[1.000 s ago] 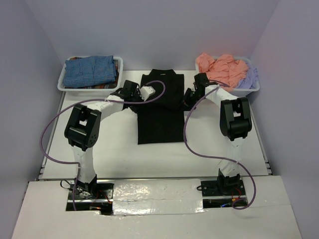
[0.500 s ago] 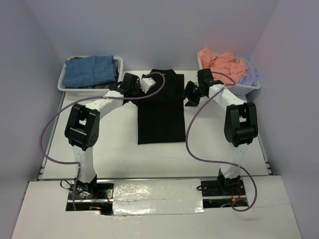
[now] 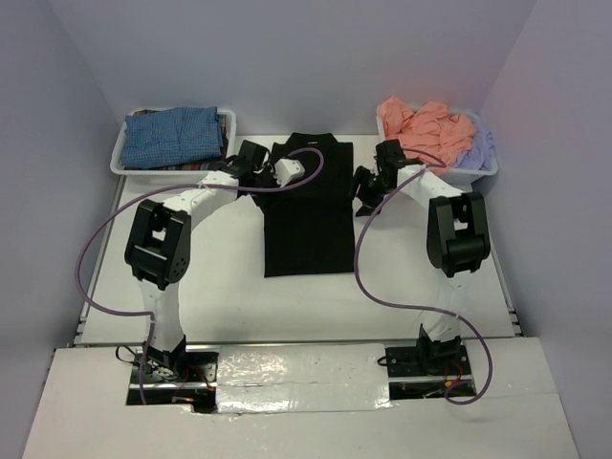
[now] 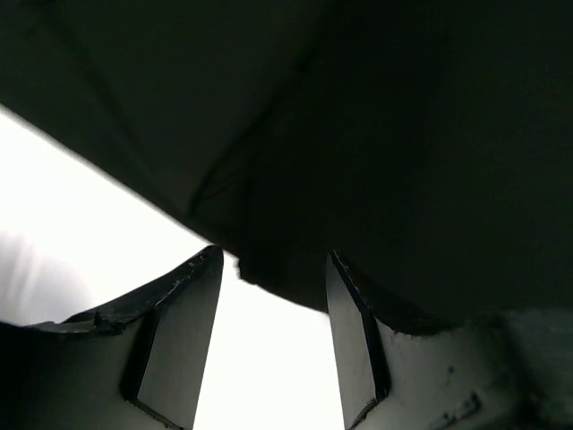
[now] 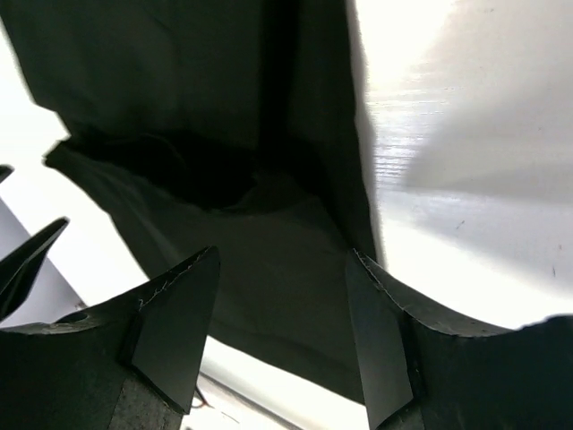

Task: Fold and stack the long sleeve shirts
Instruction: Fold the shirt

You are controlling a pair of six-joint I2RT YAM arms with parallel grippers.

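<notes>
The black shirt [image 3: 308, 225] lay flat on the white table [image 3: 316, 296], far centre, between the left bin [image 3: 119, 161] and the right bin [image 3: 484, 173], under pale walls [image 3: 306, 57]. The left gripper [image 4: 273, 253] and the right gripper [image 5: 283, 252] sat at its side edges, jaws apart.

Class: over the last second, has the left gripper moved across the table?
Yes. The left gripper has shifted away from the arm bases, up along the black shirt's left edge, and is now about level with the left bin's near rim.
</notes>
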